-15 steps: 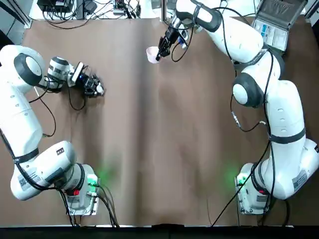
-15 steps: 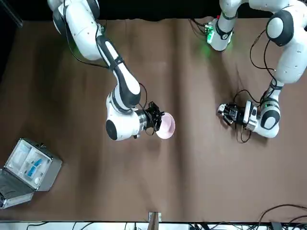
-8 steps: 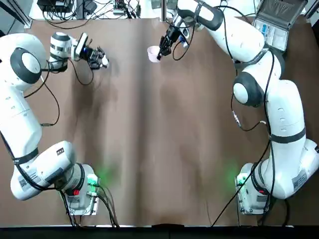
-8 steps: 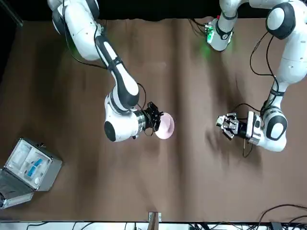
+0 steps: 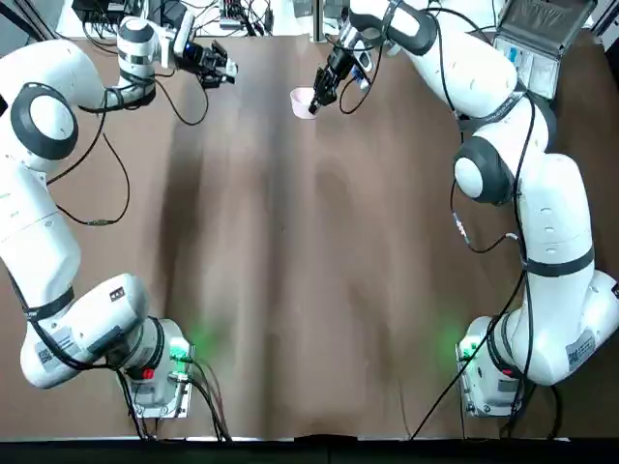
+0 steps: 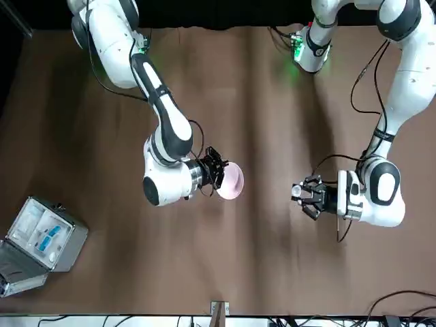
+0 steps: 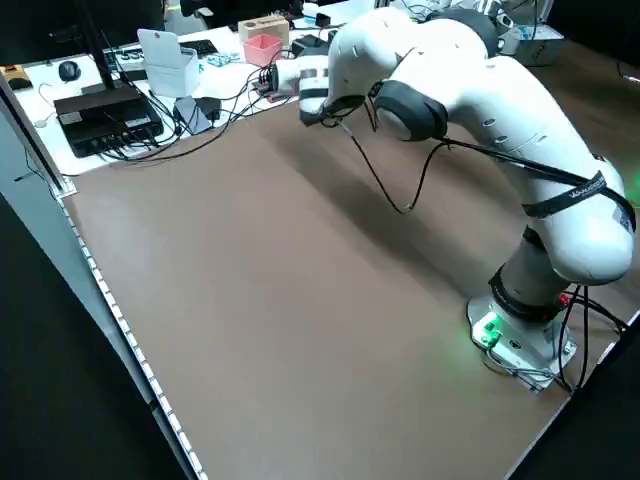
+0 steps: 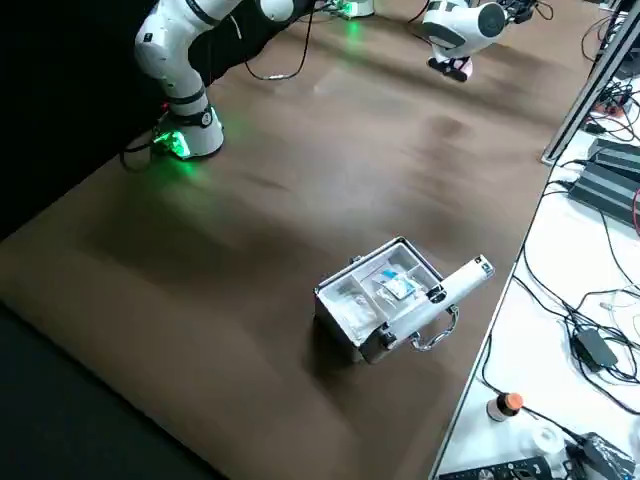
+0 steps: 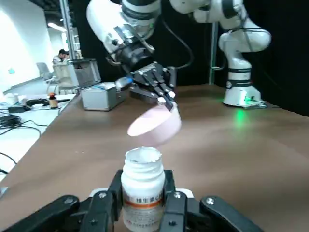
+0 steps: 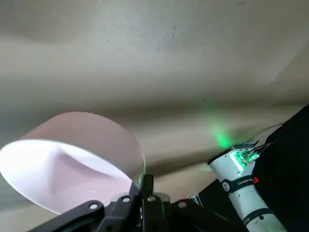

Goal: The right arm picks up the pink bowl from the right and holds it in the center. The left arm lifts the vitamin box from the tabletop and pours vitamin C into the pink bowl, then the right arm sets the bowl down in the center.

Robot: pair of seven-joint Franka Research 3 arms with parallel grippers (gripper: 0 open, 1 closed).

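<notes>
Front view: grey case [image 6: 45, 240] sits to the left of the pink bowl [image 6: 230, 181].

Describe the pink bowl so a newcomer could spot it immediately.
On the wide matte brown tabletop, find the right arm's black end effector, near the middle. It holds the small round pale pink bowl, the only pink item there, unlike the large grey hinged case.
</notes>
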